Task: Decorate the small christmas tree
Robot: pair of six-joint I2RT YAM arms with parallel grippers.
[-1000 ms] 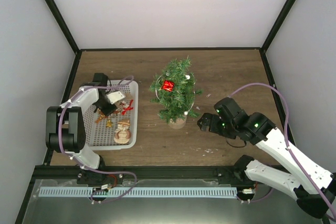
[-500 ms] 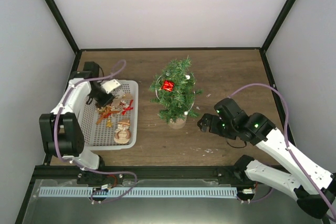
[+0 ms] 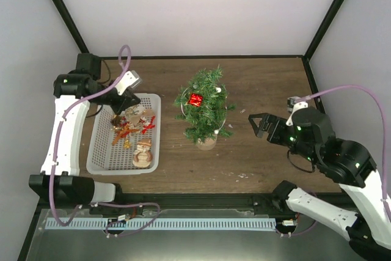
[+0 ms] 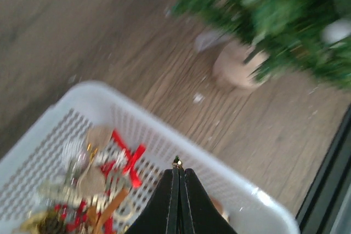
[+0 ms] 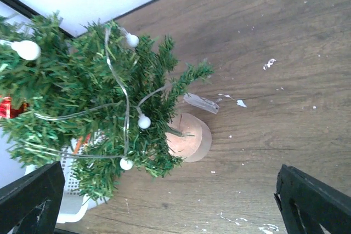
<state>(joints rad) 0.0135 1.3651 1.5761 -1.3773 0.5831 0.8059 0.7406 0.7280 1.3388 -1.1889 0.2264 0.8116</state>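
Observation:
The small christmas tree [image 3: 204, 107] stands mid-table on its tan wooden base [image 3: 206, 143], with a red ornament [image 3: 195, 99] and a wire of white bulbs on it. It also fills the upper left of the right wrist view [image 5: 93, 97] and the top right of the left wrist view [image 4: 263, 20]. My left gripper [image 3: 120, 107] hangs above the far end of the white basket [image 3: 156, 126]. Its jaws are shut, and a tiny gold piece [image 4: 176, 162] is pinched at the tips [image 4: 176, 166]. Whatever hangs below is hidden. My right gripper [image 3: 258, 125] is open, right of the tree, apart from it [image 5: 170, 201].
The basket [image 4: 98, 89] holds red, gold and tan ornaments [image 4: 104, 179] and a snowman figure [image 3: 142, 153]. A clear plastic scrap [image 5: 201, 103] lies by the tree's base [image 5: 192, 135], and white flecks dot the wood. Black frame posts stand at the table's back corners.
My left arm lifted out of the basket and swung toward its far end, jaws staying shut. My right gripper drew back to the right, away from the tree, still open.

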